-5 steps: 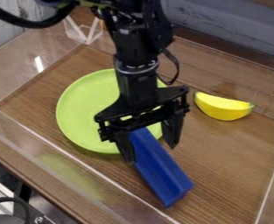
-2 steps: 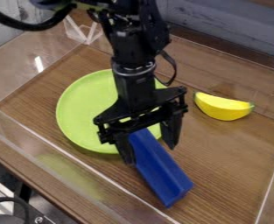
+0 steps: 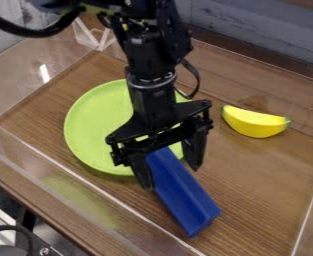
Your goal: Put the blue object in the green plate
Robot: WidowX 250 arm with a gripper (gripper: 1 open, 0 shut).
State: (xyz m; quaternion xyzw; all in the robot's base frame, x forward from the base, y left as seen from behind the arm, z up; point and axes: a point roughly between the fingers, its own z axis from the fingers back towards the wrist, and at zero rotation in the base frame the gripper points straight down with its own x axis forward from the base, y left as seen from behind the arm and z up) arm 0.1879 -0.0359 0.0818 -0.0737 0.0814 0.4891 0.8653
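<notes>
Nothing has shifted since the earlier frame: the blue object lies where it did on the wooden table, and my gripper hangs over its upper end as before, jaws spread wide and empty, one finger on each side of the block. To grasp well, I judge I should settle lower so the fingers straddle the narrow width squarely, then close evenly across the long sides before lifting; a grip this near one end may let the far end droop. It is a long, deep-blue rectangular block, lying slanted at the edge of the green plate, its upper end over the rim. A yellow banana-shaped object sits well apart to the right.
</notes>
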